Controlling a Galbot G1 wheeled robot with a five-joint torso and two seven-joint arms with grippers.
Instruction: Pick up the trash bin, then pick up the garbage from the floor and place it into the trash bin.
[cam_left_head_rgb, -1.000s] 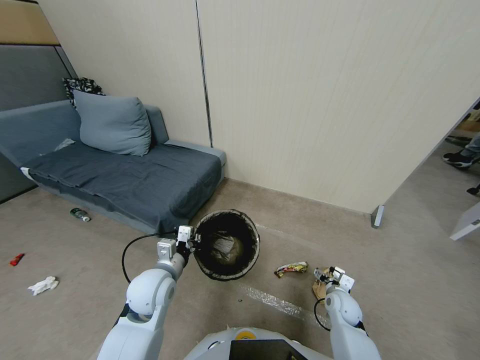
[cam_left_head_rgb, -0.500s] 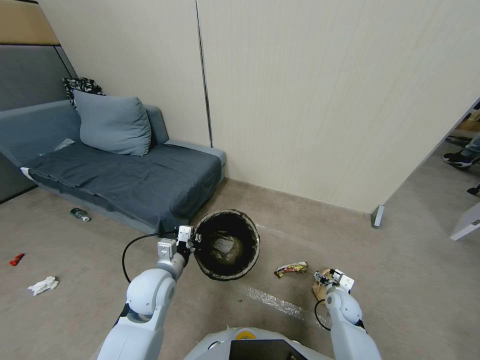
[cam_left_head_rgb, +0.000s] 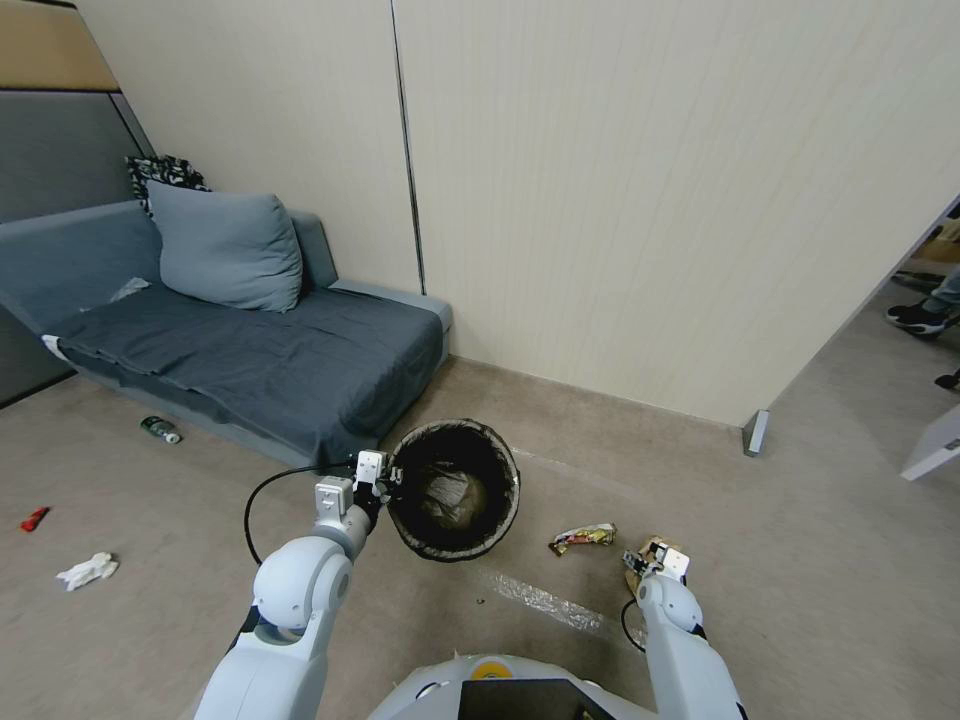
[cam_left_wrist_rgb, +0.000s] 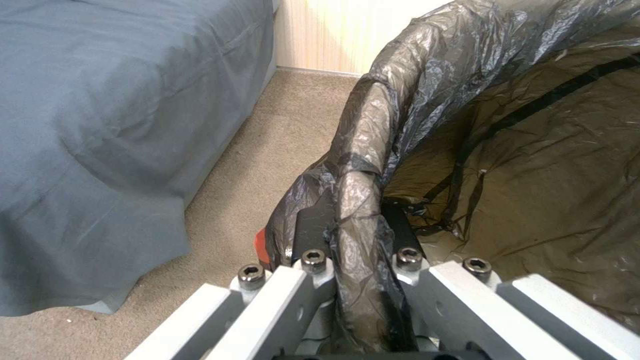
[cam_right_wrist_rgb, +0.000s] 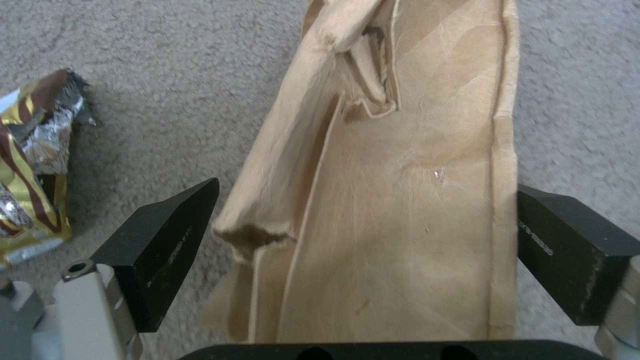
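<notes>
The trash bin (cam_left_head_rgb: 508, 500), lined with a dark bag, is held tilted above the floor in front of me. My left gripper (cam_left_head_rgb: 385, 479) is shut on its rim; the left wrist view shows that gripper (cam_left_wrist_rgb: 357, 227) clamping the bag-covered rim (cam_left_wrist_rgb: 363, 150). My right gripper (cam_left_head_rgb: 645, 560) hangs low over a brown paper scrap (cam_left_head_rgb: 633, 578) of garbage on the floor. In the right wrist view this gripper (cam_right_wrist_rgb: 367, 220) is open, one black finger on each side of the brown paper (cam_right_wrist_rgb: 400, 165), neither touching it. A yellow wrapper (cam_left_head_rgb: 582, 538) (cam_right_wrist_rgb: 30, 165) lies just beside it.
A blue sofa (cam_left_head_rgb: 250, 350) with a pillow (cam_left_head_rgb: 225, 245) stands against the wall at the left. A small bottle (cam_left_head_rgb: 160, 430), a red wrapper (cam_left_head_rgb: 33, 518) and a white tissue (cam_left_head_rgb: 87, 570) lie on the floor far left. A clear plastic strip (cam_left_head_rgb: 540, 600) lies near my base.
My right arm has reached lower and slightly leftward, bringing its gripper down around the brown paper scrap. The left arm and the bin have not moved.
</notes>
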